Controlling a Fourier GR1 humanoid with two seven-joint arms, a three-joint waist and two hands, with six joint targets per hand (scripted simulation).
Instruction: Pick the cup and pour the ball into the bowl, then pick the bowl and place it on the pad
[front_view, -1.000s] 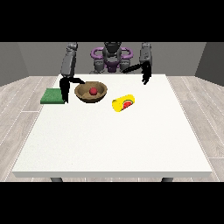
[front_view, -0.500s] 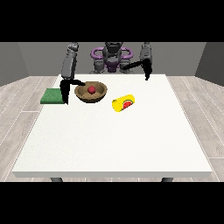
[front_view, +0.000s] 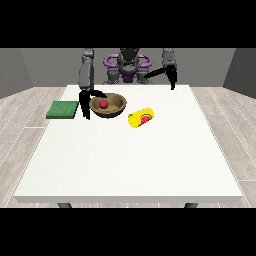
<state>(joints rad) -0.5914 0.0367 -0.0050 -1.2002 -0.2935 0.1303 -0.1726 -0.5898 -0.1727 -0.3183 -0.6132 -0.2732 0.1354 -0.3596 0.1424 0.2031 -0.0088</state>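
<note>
The white tabletop (front_view: 130, 160) carries four items, all in its far half. A brown bowl (front_view: 108, 105) sits upright left of centre, and a red ball (front_view: 103, 104) rests inside it. Just right of the bowl, apart from it, a yellow cup (front_view: 140, 118) lies on its side (a red patch shows on the curved side facing the camera). A flat green pad (front_view: 63, 109) lies at the tabletop's left edge, level with the bowl and separated from it by a gap.

The hand at the view's left (front_view: 86, 102) hangs in that gap, directly beside the bowl's left rim. Its fingers point down toward the tabletop while the thumb extends over the rim; whether they actually contact the bowl cannot be told, and the fingers are not curled round it.

The hand at the view's right (front_view: 172, 79) is raised above the far right part of the tabletop, well apart from the cup. Its finger posture cannot be told.
</note>
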